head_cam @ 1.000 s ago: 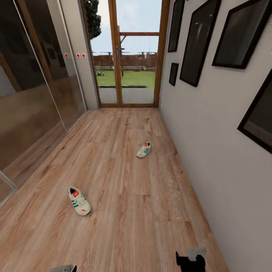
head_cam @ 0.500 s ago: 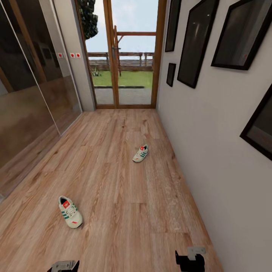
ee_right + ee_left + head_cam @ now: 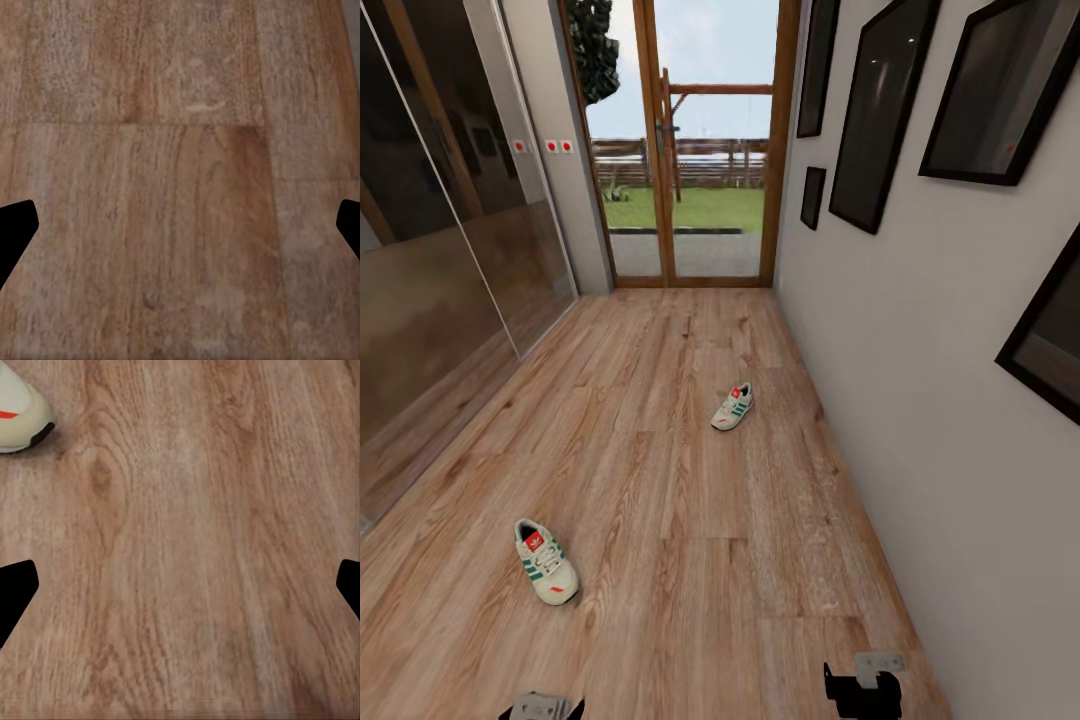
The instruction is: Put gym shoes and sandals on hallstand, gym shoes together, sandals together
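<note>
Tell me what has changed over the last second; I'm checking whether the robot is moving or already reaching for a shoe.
The camera swung at first, so the whole corridor shifted in the picture; the shoes themselves did not move. Since then the view has held steady. The left pincer has shifted slightly at the picture's bottom edge. Both gym shoes, near and far, lie untouched on the floor; nothing grasped.

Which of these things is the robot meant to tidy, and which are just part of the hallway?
For the job:
- near gym shoe
- far gym shoe

Just there:
- corridor floor they lie on
- framed pictures on the wall
- glass door
- mirrored panels
</note>
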Motion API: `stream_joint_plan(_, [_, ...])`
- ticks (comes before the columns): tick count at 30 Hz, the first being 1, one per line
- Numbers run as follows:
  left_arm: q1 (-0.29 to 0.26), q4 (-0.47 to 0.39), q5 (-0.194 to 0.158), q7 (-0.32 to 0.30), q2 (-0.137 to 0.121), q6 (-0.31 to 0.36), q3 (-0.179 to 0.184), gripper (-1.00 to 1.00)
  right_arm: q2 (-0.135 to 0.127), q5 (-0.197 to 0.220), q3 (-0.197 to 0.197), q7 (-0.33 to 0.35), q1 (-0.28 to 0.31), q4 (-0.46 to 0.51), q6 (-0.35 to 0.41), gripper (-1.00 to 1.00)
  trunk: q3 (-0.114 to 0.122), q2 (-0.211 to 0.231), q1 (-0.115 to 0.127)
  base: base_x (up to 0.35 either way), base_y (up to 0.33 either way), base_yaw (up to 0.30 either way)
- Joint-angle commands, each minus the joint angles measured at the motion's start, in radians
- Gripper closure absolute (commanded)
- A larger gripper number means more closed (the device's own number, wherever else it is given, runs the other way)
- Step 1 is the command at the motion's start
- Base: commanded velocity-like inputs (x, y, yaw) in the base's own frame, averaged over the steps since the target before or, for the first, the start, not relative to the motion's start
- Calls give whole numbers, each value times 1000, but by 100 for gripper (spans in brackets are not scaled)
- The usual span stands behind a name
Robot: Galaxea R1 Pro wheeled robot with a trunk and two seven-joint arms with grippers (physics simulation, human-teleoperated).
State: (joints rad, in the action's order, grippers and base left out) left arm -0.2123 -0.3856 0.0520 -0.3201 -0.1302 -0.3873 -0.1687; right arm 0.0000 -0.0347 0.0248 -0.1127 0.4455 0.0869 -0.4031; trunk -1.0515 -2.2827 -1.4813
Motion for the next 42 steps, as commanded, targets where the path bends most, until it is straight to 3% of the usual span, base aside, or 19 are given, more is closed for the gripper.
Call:
stream_joint_plan(1, [1, 1, 6, -9, 0, -3, -8, -100, 0, -4, 3, -6, 0, -1, -2, -100, -1, 0, 0, 0, 0, 0])
stream_joint_plan(14, [5, 2, 6, -11, -8, -1, -8, -100, -1, -5, 3, -5, 1, -2, -2, -100, -1, 0, 0, 43, 0, 0])
stream_joint_plan(42, [5, 2, 6, -11, -8, -2, -17, -100, -3, -5, 3, -7, 0, -7, -2, -100, -1, 0, 0, 289, -111, 0])
